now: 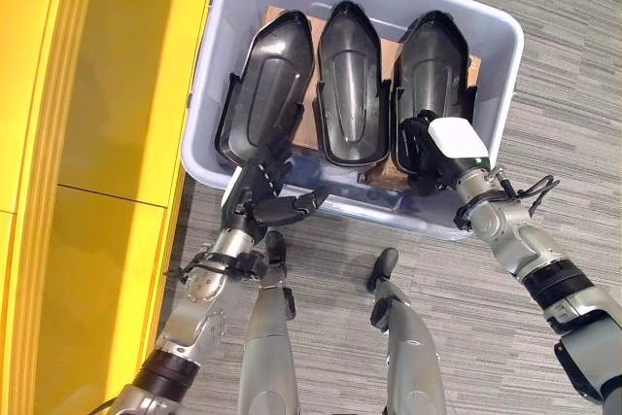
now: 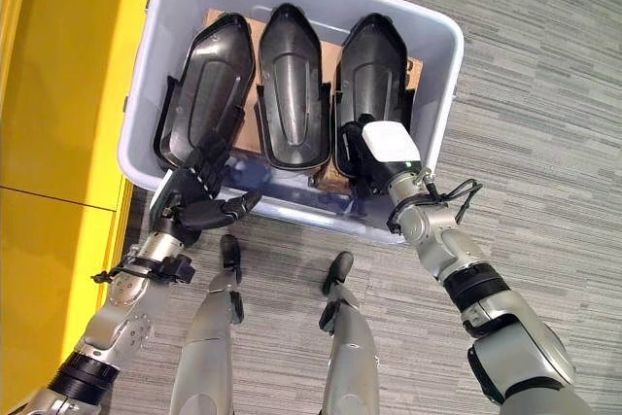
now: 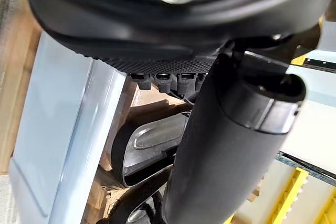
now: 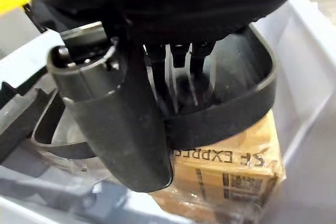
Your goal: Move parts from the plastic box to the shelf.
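A yellow shelf unit [image 1: 107, 143] is seen at the left on grey striped carpet [image 1: 573, 94]. Beside it, a pale grey plastic box [image 1: 496, 41] is stood on the floor, with three black moulded plastic parts [image 1: 348, 80] laid side by side on cardboard [image 4: 236, 174]. The left robot hand [image 1: 267, 191] is held at the near rim, fingers loosely spread, grasping nothing. The right robot hand [image 2: 374, 157] is closing around the rightmost part's [image 2: 374, 60] near edge.

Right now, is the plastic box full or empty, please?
Still loaded: three black parts lie side by side in the plastic box, on cardboard.
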Robot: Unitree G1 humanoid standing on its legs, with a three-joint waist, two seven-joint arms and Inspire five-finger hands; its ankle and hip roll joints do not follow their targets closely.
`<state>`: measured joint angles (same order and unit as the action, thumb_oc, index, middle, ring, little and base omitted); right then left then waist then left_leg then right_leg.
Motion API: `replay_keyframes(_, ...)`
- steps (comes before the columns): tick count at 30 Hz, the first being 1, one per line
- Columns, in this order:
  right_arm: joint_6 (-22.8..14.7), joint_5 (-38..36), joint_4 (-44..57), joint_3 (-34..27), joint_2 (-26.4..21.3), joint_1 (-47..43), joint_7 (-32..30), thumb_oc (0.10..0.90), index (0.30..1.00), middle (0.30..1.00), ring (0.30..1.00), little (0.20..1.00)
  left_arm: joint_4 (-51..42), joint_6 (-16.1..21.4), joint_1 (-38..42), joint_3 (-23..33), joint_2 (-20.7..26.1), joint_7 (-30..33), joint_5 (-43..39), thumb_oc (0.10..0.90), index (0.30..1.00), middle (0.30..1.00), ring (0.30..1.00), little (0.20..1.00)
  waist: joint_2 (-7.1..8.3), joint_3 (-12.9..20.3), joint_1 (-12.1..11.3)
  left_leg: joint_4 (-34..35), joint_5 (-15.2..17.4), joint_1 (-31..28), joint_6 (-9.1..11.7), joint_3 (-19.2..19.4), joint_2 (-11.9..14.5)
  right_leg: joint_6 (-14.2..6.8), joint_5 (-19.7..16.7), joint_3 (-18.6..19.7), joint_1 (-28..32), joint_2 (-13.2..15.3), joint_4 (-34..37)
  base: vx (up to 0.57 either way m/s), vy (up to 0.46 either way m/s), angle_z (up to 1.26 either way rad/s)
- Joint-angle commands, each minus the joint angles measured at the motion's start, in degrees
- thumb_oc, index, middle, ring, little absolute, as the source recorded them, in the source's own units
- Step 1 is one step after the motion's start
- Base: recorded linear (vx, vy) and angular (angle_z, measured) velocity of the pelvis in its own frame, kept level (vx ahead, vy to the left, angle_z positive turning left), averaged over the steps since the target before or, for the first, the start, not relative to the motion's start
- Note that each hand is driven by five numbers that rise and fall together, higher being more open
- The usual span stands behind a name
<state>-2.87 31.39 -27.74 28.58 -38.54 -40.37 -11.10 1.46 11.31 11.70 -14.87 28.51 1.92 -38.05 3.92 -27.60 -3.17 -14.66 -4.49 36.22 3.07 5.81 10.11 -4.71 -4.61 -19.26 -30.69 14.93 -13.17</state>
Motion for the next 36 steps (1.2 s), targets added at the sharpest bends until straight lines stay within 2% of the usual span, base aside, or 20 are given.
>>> replay_keyframes(1,1.20,-0.94,-0.85,2.54,0.54,4.58,5.00,0.400,0.300,0.300,0.300,0.300,-8.50,4.30,-0.94,0.74,1.48,-0.84,-0.81,0.900,1.000,1.000,1.000,1.000,-0.79,2.84,-0.88,-2.48,6.82,-0.66,1.55,-1.19,2.05,-4.08,5.63,0.42,5.10,2.27,-3.31,0.00,0.000,0.00)
replay_keyframes(12,-1.30,-3.12,10.07,0.87,-0.28,10.67,7.81,0.400,0.300,0.300,0.300,0.300,-7.11,3.64,-1.98,0.84,1.58,-1.76,-0.96,0.900,1.000,1.000,1.000,1.000,0.25,3.59,-0.64,-0.82,6.72,-4.98,1.58,-0.76,1.97,-4.27,5.31,0.45,9.17,2.07,-1.75,0.00,0.000,0.00)
replay_keyframes(15,-3.27,-5.80,16.34,-1.40,-0.86,15.03,9.11,0.400,0.300,0.300,0.300,0.300,-6.33,3.37,-2.80,1.21,1.57,-2.24,-0.52,0.900,1.000,1.000,1.000,1.000,0.89,4.74,-0.30,0.18,6.54,-8.16,1.80,-0.71,2.27,-4.26,5.43,0.14,12.63,1.73,-0.54,0.00,0.000,0.00)
replay_keyframes(21,-4.51,-7.78,21.40,-4.58,-1.80,18.40,9.59,0.400,0.300,0.300,0.300,0.300,-5.74,2.69,-3.90,1.42,1.37,-3.00,-0.74,0.900,1.000,1.000,1.000,1.000,1.55,6.11,0.07,1.71,6.12,-11.92,2.09,-0.36,2.84,-4.30,5.46,0.03,16.13,1.40,1.14,0.00,-0.004,0.00)
replay_keyframes(22,-4.65,-8.10,22.73,-5.55,-2.31,18.94,9.47,0.400,0.300,0.300,0.300,0.300,-5.90,2.67,-4.11,1.68,1.46,-3.03,-0.72,0.900,1.000,1.000,1.000,1.000,1.77,6.25,0.18,2.08,4.78,-12.10,1.62,0.17,2.83,-3.83,4.48,-0.49,16.42,1.54,1.83,-0.04,-0.009,0.00)
replay_keyframes(29,-5.76,-8.56,29.05,-12.42,-5.46,21.12,8.59,0.400,0.300,0.300,0.300,0.300,-5.62,2.03,-6.25,3.06,1.07,-4.43,-1.09,0.900,1.000,1.000,1.000,1.000,2.67,9.98,0.85,5.86,3.55,-17.93,2.27,1.15,3.30,-4.22,4.35,-0.70,21.49,1.16,4.95,0.04,-0.020,-0.03)
replay_keyframes(30,-5.77,-8.22,30.83,-14.82,-6.34,21.68,8.28,0.400,0.300,0.300,0.300,0.300,-5.65,1.61,-7.00,3.64,1.03,-4.78,-0.96,0.900,1.000,1.000,1.000,1.000,2.78,11.41,0.98,7.39,3.12,-19.93,2.46,1.63,3.40,-4.42,4.18,-0.71,23.12,0.81,6.24,0.06,-0.027,-0.08)
replay_keyframes(36,-6.59,-7.80,35.15,-19.03,-7.92,21.06,7.80,0.400,0.300,0.300,0.300,0.300,-5.52,1.21,-9.00,5.22,0.34,-5.36,-1.04,0.900,1.000,1.000,1.000,1.000,2.77,14.56,1.43,10.98,2.04,-24.30,2.72,3.22,3.65,-4.75,3.73,-0.28,26.10,0.04,8.80,0.03,-0.006,-0.09)
